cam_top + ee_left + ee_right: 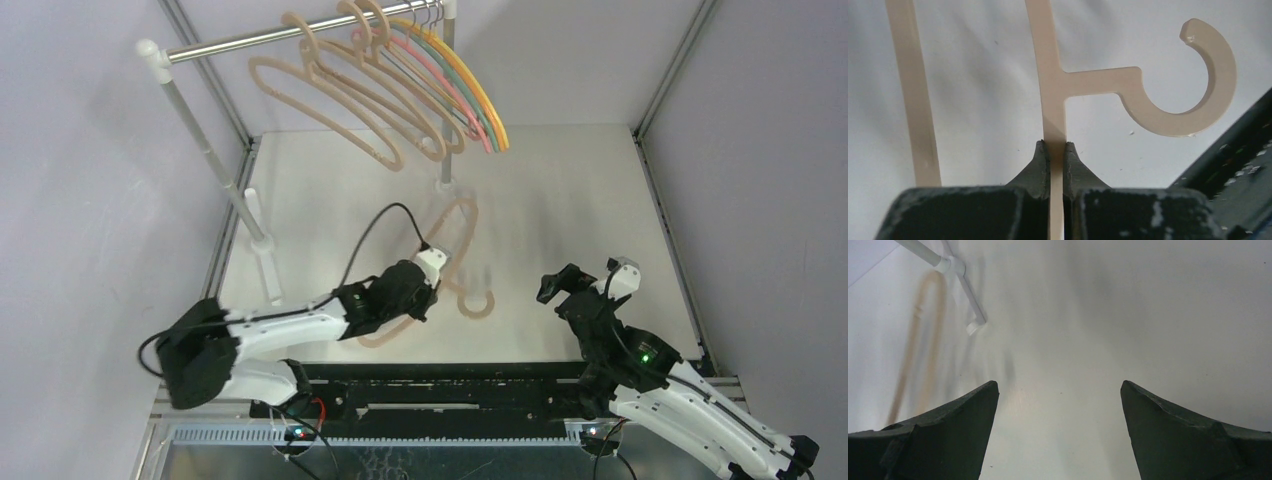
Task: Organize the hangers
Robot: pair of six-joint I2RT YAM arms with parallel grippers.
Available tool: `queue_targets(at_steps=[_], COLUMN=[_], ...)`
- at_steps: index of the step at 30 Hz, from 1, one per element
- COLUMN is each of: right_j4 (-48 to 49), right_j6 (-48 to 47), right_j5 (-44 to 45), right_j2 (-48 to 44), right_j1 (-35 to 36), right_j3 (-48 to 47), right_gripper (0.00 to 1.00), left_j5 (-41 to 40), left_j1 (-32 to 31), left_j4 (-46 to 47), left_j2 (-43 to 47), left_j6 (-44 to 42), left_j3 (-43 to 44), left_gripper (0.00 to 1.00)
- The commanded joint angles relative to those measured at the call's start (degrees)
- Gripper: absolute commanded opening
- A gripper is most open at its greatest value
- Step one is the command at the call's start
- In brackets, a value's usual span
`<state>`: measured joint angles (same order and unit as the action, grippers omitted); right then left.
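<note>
Already hung: hangers (400, 85) on rail (250, 40), well beyond both pincers.
Left pincer (1053, 145): pinching one loose tan hanger (1098, 80).
Right pincer (1059, 384): spread, empty.
Remaining: hang it.

Top cam: wide, looks down over whole table (560, 190). L wrist cam v. close on tan hanger (1053, 100); R wrist cam faces table, prob. same hanger.

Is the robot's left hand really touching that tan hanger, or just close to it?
Touching. The left wrist view shows the left gripper pinching the tan hanger from both sides, near its hook, with no gap.
</note>
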<state>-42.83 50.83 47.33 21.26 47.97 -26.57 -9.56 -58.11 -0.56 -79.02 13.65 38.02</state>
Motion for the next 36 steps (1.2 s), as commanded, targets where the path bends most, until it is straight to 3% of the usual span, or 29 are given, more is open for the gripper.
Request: queue_targets(at_steps=[1,16,21,25,29,36], right_j4=[1.8,7.3,8.3,9.1,8.9,7.7], right_j6=[-0.6,-4.5,-5.1,-5.3,-5.5,-5.8], right_j5=[-0.2,-3.2,-3.9,-4.4,-4.6,-3.9], right_j2=[-0.3,3.2,4.6,4.7,4.8,3.9], right_j1=[-0.4,-0.5,-0.5,-0.5,-0.5,-0.5], right_j3=[-0.1,-1.8,-2.4,-2.6,-3.4,-4.0], right_gripper=[1.00,1.00,1.00,1.00,1.00,1.00], left_j5=[-5.9,-31.4,-35.5,-39.1,-35.3,-18.7], left_j1=[0.8,1.4,1.4,2.1,6.6,22.4], left_j4=[-5.4,-24.6,-24.5,-24.0,-19.6,-13.3], left_j2=[13.5,47.2,54.8,53.4,50.3,44.1], left_j6=[7.3,21.5,20.9,15.4,11.5,11.0], left_j3=[0.4,1.2,2.0,8.4,11.6,16.6], left_gripper=[0.00,0.00,0.00,0.00,0.00,0.00])
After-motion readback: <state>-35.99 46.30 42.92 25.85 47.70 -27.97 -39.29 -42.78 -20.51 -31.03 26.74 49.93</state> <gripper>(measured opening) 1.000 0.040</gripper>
